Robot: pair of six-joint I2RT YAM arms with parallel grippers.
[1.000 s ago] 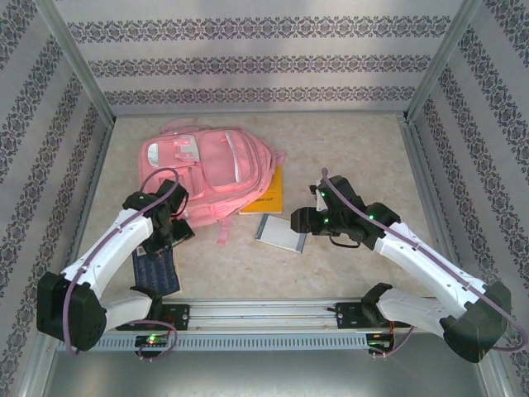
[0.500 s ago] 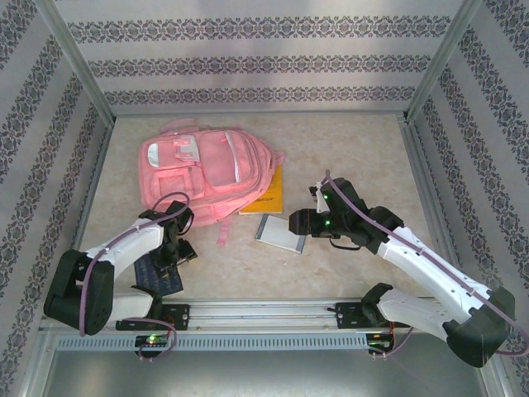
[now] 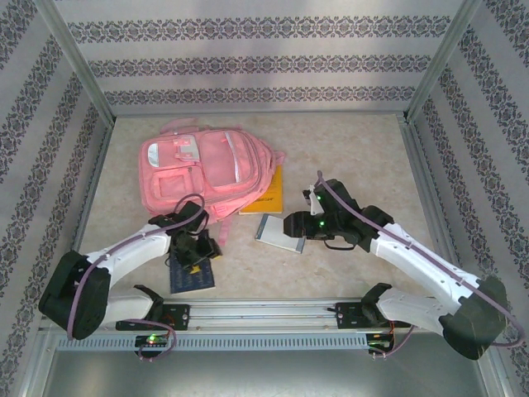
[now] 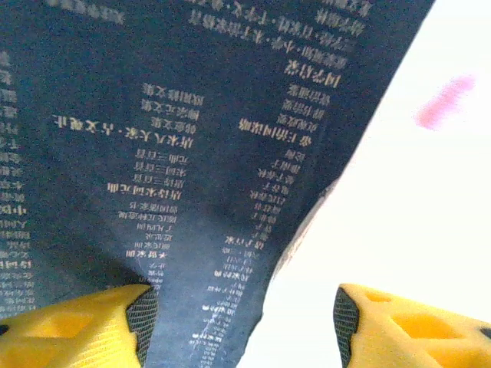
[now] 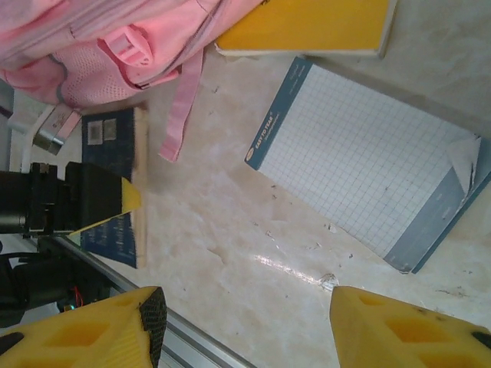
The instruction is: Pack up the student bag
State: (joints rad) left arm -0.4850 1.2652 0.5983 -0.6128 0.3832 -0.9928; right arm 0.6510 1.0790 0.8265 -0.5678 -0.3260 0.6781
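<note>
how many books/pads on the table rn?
3: yellow book at the right edge of the bag; grid pad just in front of it; dark blue book front left, under the left gripper. More may be hidden in or under the bag.

Pink student bag (image 3: 202, 169) — lying flat, far left, front pockets up, grey-white panels — strap trailing nearward
</note>
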